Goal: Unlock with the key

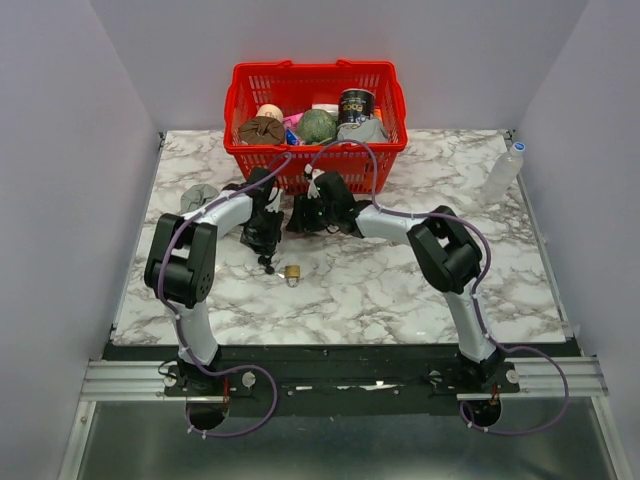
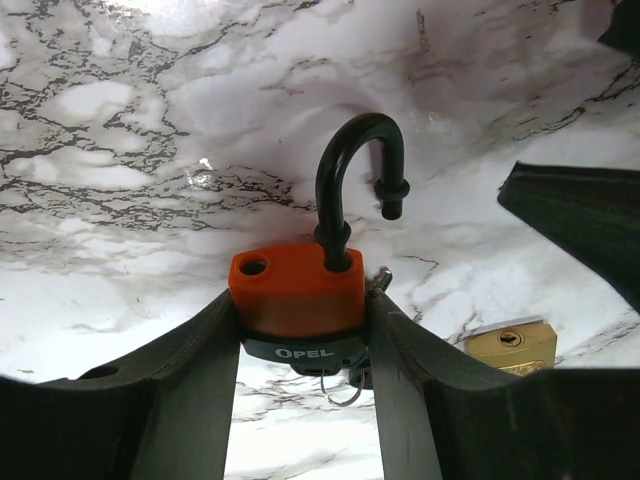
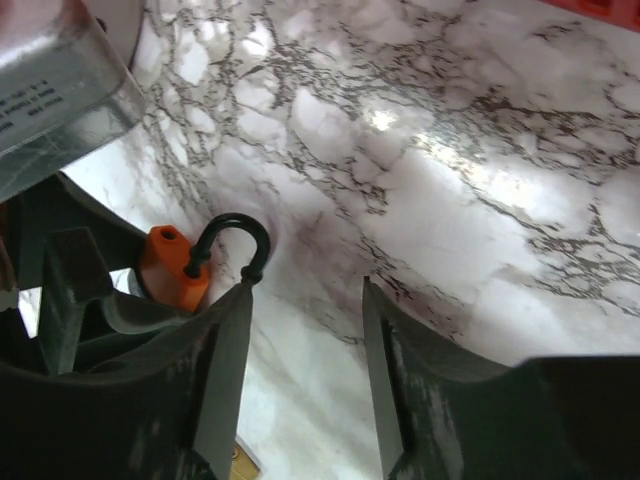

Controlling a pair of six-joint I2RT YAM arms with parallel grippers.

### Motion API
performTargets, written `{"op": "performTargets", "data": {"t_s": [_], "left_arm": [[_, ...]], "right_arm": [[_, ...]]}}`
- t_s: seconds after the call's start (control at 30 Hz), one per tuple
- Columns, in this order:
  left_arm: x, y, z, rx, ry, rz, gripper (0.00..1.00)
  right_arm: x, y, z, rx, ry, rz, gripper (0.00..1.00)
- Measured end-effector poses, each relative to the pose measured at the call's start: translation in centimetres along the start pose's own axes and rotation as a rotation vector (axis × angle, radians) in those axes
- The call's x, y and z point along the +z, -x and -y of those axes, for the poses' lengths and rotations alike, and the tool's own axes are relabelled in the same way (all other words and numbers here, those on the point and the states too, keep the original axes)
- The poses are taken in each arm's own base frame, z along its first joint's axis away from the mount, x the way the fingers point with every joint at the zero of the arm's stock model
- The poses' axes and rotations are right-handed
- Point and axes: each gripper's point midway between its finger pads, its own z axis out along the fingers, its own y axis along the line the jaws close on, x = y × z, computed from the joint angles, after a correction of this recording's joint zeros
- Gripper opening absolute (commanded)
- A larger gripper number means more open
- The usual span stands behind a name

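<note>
A grey cloth (image 1: 197,197) lies on the marble table (image 1: 400,290) at the far left, beside the left arm.

The left gripper (image 2: 300,310) is left of the table centre. Its jaws are closed onto the orange-and-black padlock (image 2: 297,296), with one finger (image 2: 195,380) pressed against each side of the body. The padlock is gripped near its black base, which is marked OPEL. The black shackle (image 2: 345,170) stands clear of the fingers. One shackle leg sits in the orange body. The other leg ends free in the air, above and to the right of its empty hole.

The key (image 2: 356,376) shows only in part. It appears as a small dark piece with a thin wire ring at the underside of the padlock base, between the left fingers. It cannot be determined whether its blade is seated in the keyhole.

The small brass padlock (image 1: 292,271) lies on the marble just near and right of the left gripper, apart from it.

The right gripper (image 3: 306,300) is just right of the left gripper, on the far side. Its jaws are spread apart with only bare marble between them, and it grips nothing. Its left fingertip is close beside the free end of the shackle; contact cannot be confirmed.

A red basket (image 1: 250,75) holding assorted items stands at the far edge, behind both grippers.

A clear bottle (image 1: 503,172) stands at the far right edge of the table.
</note>
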Motion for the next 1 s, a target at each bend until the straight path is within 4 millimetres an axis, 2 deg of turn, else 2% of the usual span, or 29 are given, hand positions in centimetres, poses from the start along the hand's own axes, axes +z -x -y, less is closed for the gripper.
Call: {"op": "performTargets", "data": {"t_s": [0.07,0.1,0.17,0.2,0.27,0.3,0.37,0.43,0.5,0.6,0.7,0.87,1.0], "left_arm": [[0.1,0.1,0.0,0.0,0.003,-0.009,0.09],[0.1,0.1,-0.1,0.0,0.006,-0.016,0.17],[0.1,0.2,-0.2,-0.001,0.011,-0.023,0.24],[0.1,0.2,-0.2,-0.001,0.013,-0.025,0.34],[0.1,0.2,-0.2,-0.001,0.015,-0.025,0.43],[0.1,0.2,-0.2,-0.001,0.016,-0.024,0.5],[0.1,0.3,-0.3,-0.001,0.018,-0.022,0.55],[0.0,0.3,-0.3,0.0,0.019,-0.017,0.65],[-0.1,0.3,-0.3,0.002,0.019,-0.008,0.79],[-0.7,0.5,-0.3,0.003,0.016,0.017,0.93],[-2.1,1.3,-0.1,0.008,0.011,0.069,0.99],[-5.1,3.6,0.2,0.012,0.0,0.202,0.99],[-7.1,4.2,0.4,0.016,-0.006,0.287,0.99]], "right_arm": [[-0.1,-0.2,0.3,-0.001,-0.013,-0.001,0.64],[-0.1,-0.4,0.5,0.0,-0.02,-0.004,0.65],[-0.5,-1.1,1.0,0.001,-0.036,-0.014,0.69],[-0.8,-1.2,1.0,0.0,-0.038,-0.014,0.7],[-1.3,-1.6,1.2,-0.001,-0.048,-0.016,0.73],[-1.7,-1.4,1.0,-0.003,-0.046,-0.01,0.73],[-2.7,-1.5,0.9,-0.004,-0.051,-0.006,0.76],[-3.6,-1.5,0.7,-0.008,-0.055,0.001,0.77],[-4.6,-1.1,0.4,-0.017,-0.056,0.017,0.78],[-6.2,-0.5,-0.2,-0.032,-0.05,0.04,0.79],[-7.8,0.0,-0.8,-0.047,-0.045,0.066,0.8],[-10.3,0.2,-1.2,-0.068,-0.047,0.098,0.84],[-12.3,-0.2,-1.2,-0.081,-0.06,0.114,0.85]]}}
